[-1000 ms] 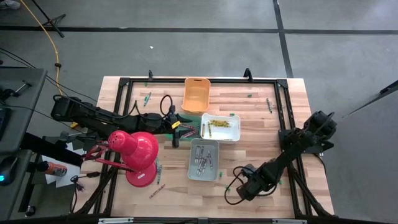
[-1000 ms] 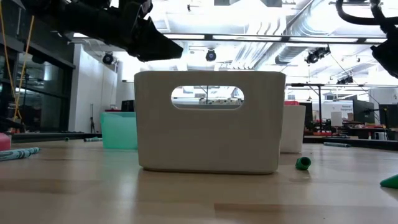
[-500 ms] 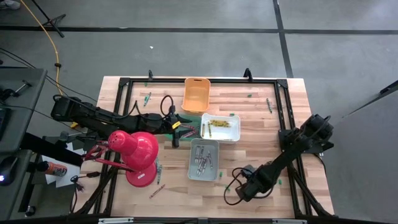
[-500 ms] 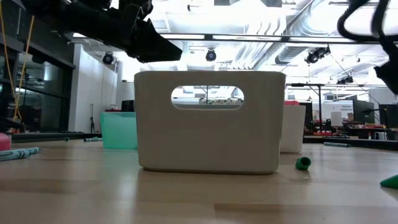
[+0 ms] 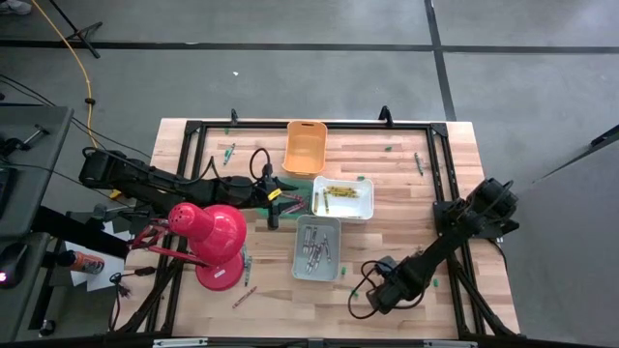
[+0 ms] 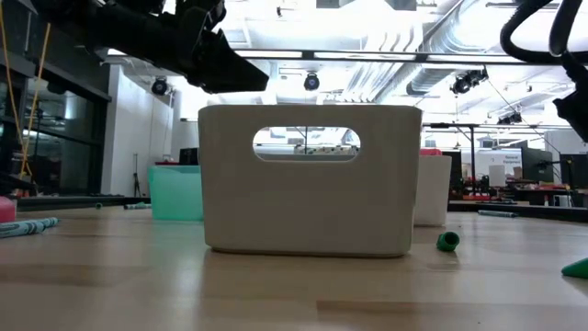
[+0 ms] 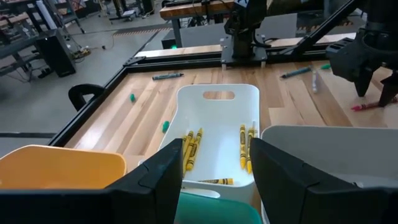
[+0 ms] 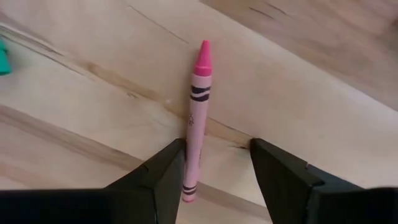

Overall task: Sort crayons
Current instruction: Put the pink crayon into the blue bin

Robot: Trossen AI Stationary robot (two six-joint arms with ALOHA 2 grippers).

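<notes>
The left gripper (image 5: 281,195) hovers with fingers apart, empty, yellow crayons (image 7: 189,144) lying in the white bin (image 7: 214,140) just ahead; the right gripper (image 8: 214,171), fingers spread, straddles a pink crayon (image 8: 195,112) on the table (image 8: 311,81).

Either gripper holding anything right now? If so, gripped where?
Nothing held. The right gripper is open over a pink crayon lying on the table, fingers not closed on it. The left gripper is open, empty, above the bins.
</notes>
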